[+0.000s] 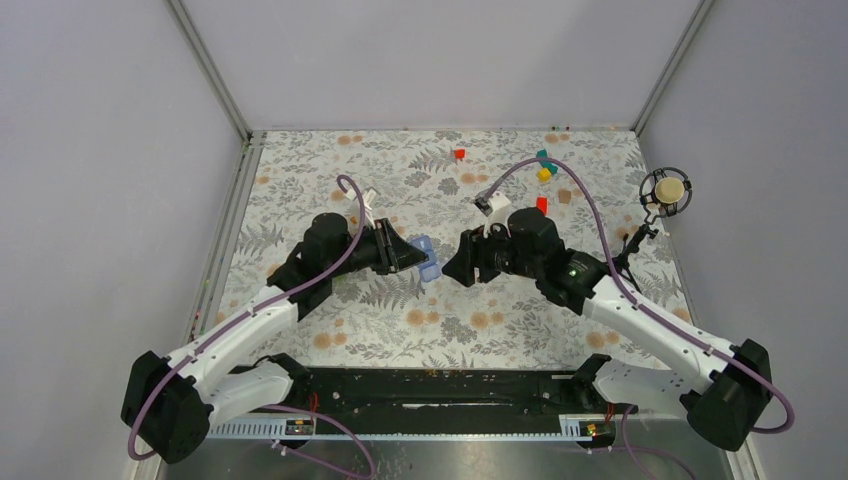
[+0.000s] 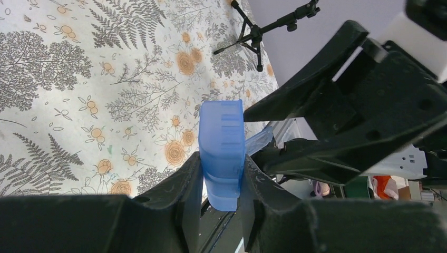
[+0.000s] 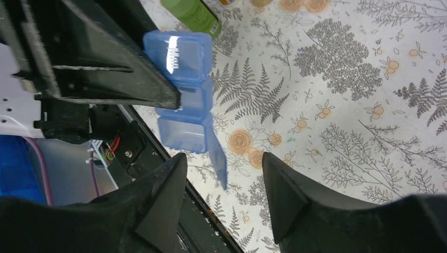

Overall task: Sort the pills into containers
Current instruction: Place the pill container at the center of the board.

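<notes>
The containers are one translucent blue pill box [image 1: 427, 256] of three visible square compartments. My left gripper [image 1: 408, 256] is shut on it and holds it above the table; in the left wrist view the box [image 2: 221, 139] is pinched between the fingers [image 2: 192, 182]. In the right wrist view the box [image 3: 182, 89] has its end lid [image 3: 219, 155] hanging open. My right gripper [image 3: 224, 182] is open, with that lid between its fingers, facing the left gripper [image 1: 462, 262]. No pills show.
A green bottle [image 3: 192, 13] lies on the floral table beyond the box. Small blocks sit at the back: red [image 1: 459, 154], red [image 1: 541, 204], yellow [image 1: 544, 175], teal [image 1: 543, 157]. A microphone on a stand [image 1: 665, 190] is at the right edge.
</notes>
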`<act>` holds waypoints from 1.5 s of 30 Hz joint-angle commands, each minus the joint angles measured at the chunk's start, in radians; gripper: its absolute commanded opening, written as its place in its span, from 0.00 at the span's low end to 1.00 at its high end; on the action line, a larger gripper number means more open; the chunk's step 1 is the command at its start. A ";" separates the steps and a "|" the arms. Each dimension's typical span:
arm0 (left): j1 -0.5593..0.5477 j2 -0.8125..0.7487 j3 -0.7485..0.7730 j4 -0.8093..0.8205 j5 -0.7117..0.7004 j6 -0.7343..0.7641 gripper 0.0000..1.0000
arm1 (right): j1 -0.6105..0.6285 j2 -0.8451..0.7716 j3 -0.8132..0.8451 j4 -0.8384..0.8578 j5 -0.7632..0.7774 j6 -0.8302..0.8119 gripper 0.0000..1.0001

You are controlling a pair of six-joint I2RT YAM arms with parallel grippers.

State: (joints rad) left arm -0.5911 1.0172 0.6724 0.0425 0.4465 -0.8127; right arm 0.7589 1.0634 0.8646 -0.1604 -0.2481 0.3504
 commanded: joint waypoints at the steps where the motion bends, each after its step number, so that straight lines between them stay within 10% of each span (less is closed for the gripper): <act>1: -0.001 0.010 0.061 0.048 0.058 0.031 0.00 | -0.002 0.049 0.048 -0.005 0.035 0.024 0.56; 8: -0.001 0.021 0.072 0.059 0.079 0.038 0.00 | -0.003 0.036 0.010 0.103 0.019 0.014 0.31; 15: -0.001 0.017 0.064 0.065 0.091 0.037 0.00 | -0.005 0.017 -0.019 0.150 -0.026 0.019 0.30; 21: -0.001 0.001 0.066 0.053 0.060 0.037 0.01 | -0.008 0.033 -0.016 0.115 -0.048 0.027 0.01; 26: -0.001 -0.014 0.049 0.059 0.044 0.043 0.02 | -0.018 0.036 -0.019 0.084 -0.047 0.025 0.52; 28: -0.001 -0.014 0.047 0.063 0.046 0.043 0.01 | -0.019 0.039 -0.014 0.074 -0.056 0.023 0.56; 35: -0.001 -0.010 0.048 0.060 0.054 0.049 0.00 | -0.027 0.026 -0.033 0.099 -0.081 0.036 0.02; 37: -0.001 -0.008 0.044 0.060 0.052 0.050 0.08 | -0.028 0.020 -0.040 0.105 -0.082 0.040 0.00; 43: -0.001 -0.036 0.042 -0.029 -0.110 0.110 0.95 | -0.034 0.034 -0.031 0.031 0.013 0.025 0.00; 45: -0.001 -0.061 0.050 -0.119 -0.255 0.140 0.99 | -0.034 0.042 -0.039 -0.006 0.096 0.019 0.00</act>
State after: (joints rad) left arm -0.5919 1.0134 0.6987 0.0193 0.4244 -0.7372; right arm 0.7357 1.0996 0.8322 -0.1040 -0.2916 0.3889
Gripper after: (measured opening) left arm 0.951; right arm 0.049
